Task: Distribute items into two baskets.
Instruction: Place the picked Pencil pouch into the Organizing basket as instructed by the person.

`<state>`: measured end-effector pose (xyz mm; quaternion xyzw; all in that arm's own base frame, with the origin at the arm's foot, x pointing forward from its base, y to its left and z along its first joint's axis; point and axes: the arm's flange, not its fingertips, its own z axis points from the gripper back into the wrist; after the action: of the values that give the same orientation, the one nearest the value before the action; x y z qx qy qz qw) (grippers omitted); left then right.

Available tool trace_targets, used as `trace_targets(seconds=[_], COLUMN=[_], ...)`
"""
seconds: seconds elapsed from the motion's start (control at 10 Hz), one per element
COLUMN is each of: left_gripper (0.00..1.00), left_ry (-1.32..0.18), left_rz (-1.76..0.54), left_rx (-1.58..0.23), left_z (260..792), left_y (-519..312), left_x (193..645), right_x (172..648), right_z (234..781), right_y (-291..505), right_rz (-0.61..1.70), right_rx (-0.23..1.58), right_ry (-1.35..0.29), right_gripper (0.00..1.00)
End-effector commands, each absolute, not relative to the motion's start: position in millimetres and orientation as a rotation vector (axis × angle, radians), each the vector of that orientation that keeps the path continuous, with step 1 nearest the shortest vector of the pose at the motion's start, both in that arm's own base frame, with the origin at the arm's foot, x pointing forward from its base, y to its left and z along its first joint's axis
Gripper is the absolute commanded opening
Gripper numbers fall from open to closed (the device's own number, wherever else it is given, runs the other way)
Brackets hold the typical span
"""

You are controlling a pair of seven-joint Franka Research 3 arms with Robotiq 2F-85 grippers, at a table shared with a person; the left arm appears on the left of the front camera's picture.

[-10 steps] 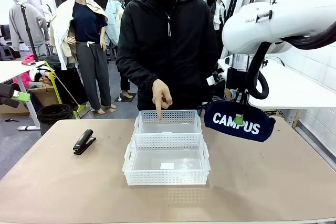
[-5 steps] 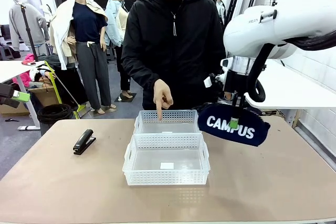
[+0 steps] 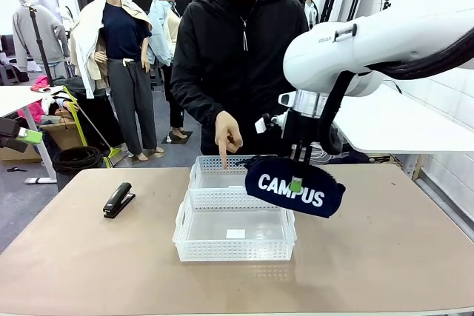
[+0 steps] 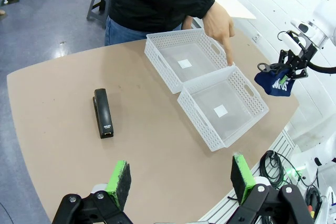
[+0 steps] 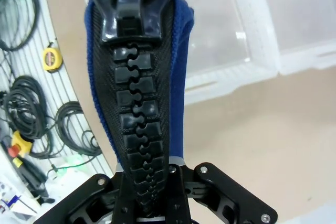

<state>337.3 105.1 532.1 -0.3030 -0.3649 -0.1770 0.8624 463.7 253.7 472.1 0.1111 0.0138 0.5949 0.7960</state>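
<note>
My right gripper (image 3: 297, 180) is shut on the navy "CAMPUS" pouch (image 3: 275, 183), which hangs in the air over the right end of the two white baskets. In the right wrist view the pouch's black zip (image 5: 142, 82) runs up from between the jaws. The near basket (image 3: 235, 250) and the far basket (image 3: 207, 162) stand end to end, both with nothing inside. The person's hand (image 3: 228, 135) points a finger down into the far basket. A black stapler (image 3: 118, 200) lies on the table to the left. My left gripper (image 4: 180, 178) hovers open high above the table's near-left side.
The person stands close behind the far basket. In the left wrist view the stapler (image 4: 103, 113) lies well apart from the baskets (image 4: 198, 117), with bare brown table between. Cables and a tape measure (image 5: 49, 59) lie on the white platform past the table's edge.
My right arm has carried the pouch leftward, from beside the baskets' right side to over their right end. The person's pointing hand has stayed at the far basket.
</note>
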Motion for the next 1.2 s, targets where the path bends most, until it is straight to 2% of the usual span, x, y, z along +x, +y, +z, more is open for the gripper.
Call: trace_targets(seconds=[0.0, 0.7, 1.1], left_gripper=[1.00, 1.00, 1.00], left_ry=[-0.779, -0.779, -0.779], left_rz=[-0.387, -0.387, -0.387], left_rx=[-0.647, -0.647, -0.647], left_z=[531, 531, 531], left_y=[108, 108, 108], left_x=[337, 337, 337], right_x=[475, 504, 491], right_z=[476, 472, 440], right_y=[274, 367, 386], right_rz=[1.307, 1.442, 1.416], right_rx=[0.207, 0.173, 0.150], right_ry=[0.026, 0.132, 0.147], right_gripper=[0.00, 0.00, 0.00])
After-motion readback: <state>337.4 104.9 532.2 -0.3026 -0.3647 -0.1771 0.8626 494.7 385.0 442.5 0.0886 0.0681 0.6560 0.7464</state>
